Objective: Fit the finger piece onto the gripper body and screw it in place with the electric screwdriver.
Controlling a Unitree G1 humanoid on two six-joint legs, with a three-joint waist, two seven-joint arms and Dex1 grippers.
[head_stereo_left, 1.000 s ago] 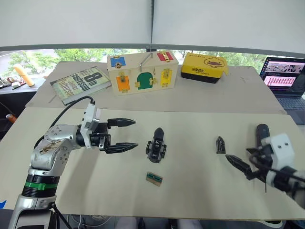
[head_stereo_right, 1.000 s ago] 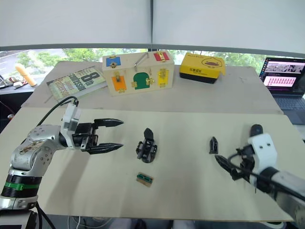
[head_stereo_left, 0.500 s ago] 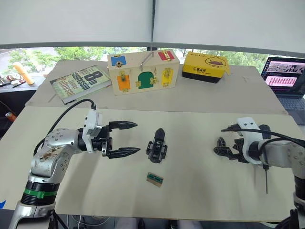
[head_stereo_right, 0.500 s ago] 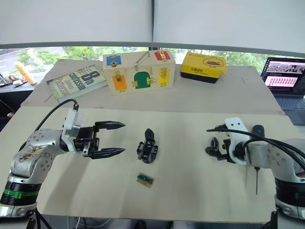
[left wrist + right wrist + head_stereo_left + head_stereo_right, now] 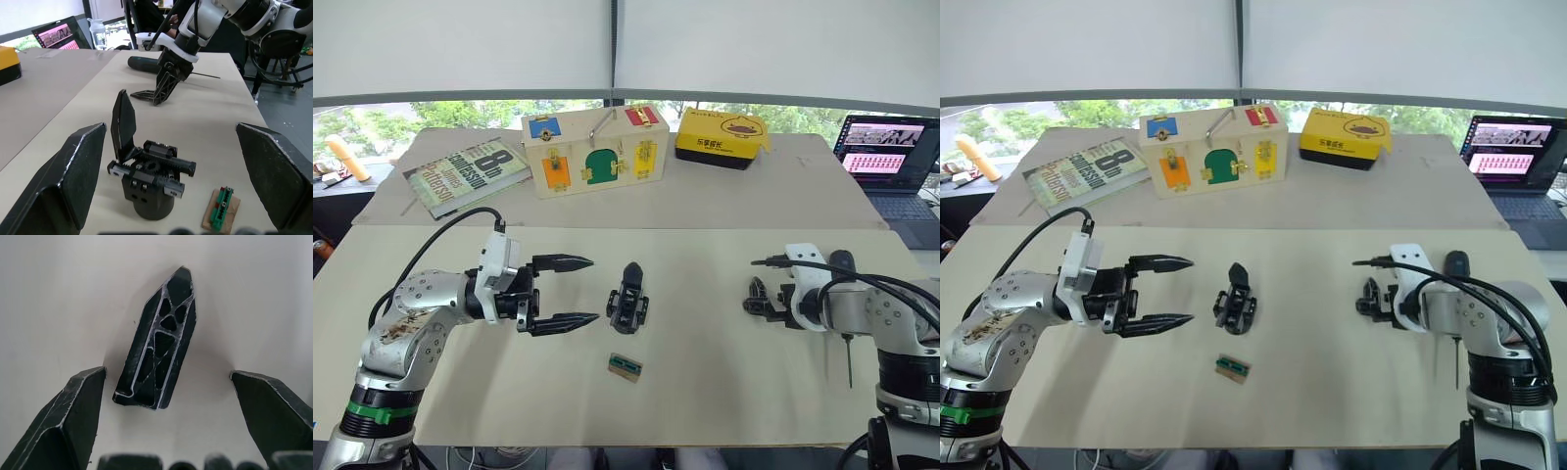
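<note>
Grey book [image 5: 465, 171] with large "8" on cover (other writing unreadable), right gripper [image 5: 161, 431] now lower, spread around small black tapered finger piece [image 5: 157, 340] on tan table [image 5: 705, 392], left gripper [image 5: 578, 291] open beside black blocky gripper body [image 5: 628, 299].

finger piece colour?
Black, with a ribbed lattice face; the finger piece shows best in the right wrist view.

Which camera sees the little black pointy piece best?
The right wrist view: the finger piece lies flat on the table between the open right gripper, its ribbed inside plain. In the eye views it's a small dark shape mostly behind that gripper. The left wrist view shows it far off, under the gripper.
</note>
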